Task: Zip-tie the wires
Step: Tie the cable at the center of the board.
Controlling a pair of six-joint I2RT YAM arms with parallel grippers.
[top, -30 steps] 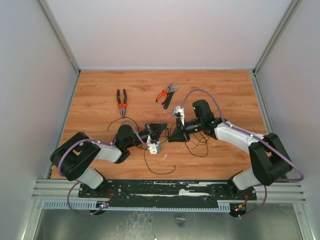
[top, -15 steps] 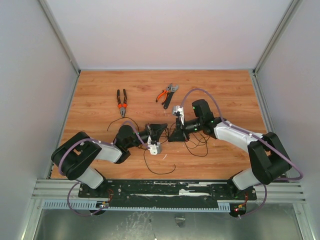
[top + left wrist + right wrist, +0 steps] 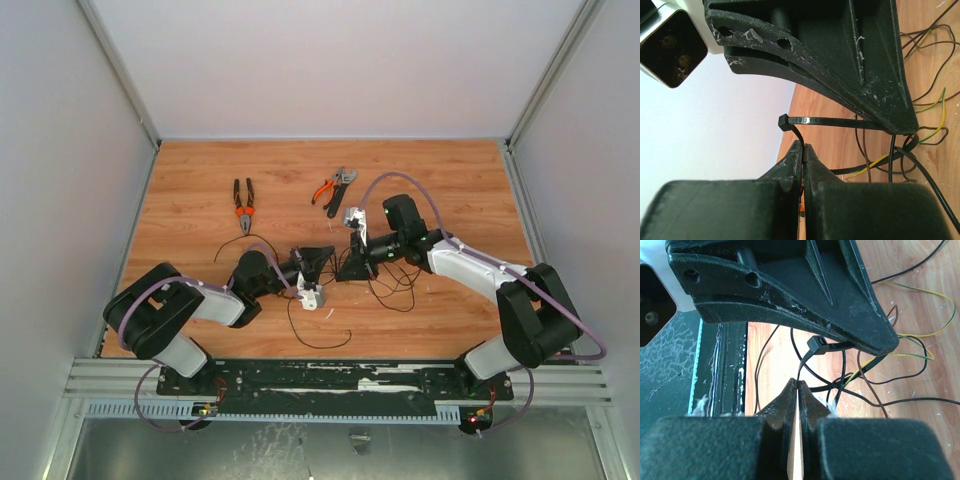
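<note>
Wood-grain tabletop (image 3: pixel 450 190), black wires (image 3: pixel 392 283) strewn, pale grey walls (image 3: pixel 60 150) around

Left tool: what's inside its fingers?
The zip tie strap enters the shut left tool; its pinched end is covered. The wires lie outside it.

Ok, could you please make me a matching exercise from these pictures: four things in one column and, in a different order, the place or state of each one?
Things
1. zip tie
2. wires
3. black-and-orange pliers
4. orange-handled cutters

Places or states
A. spread in loose loops on the table
B. lying beside a grey tool, far middle of the table
C. pinched in the shut left gripper
D. lying in the far left part of the table

Pairs: 1-C, 2-A, 3-D, 4-B
</note>
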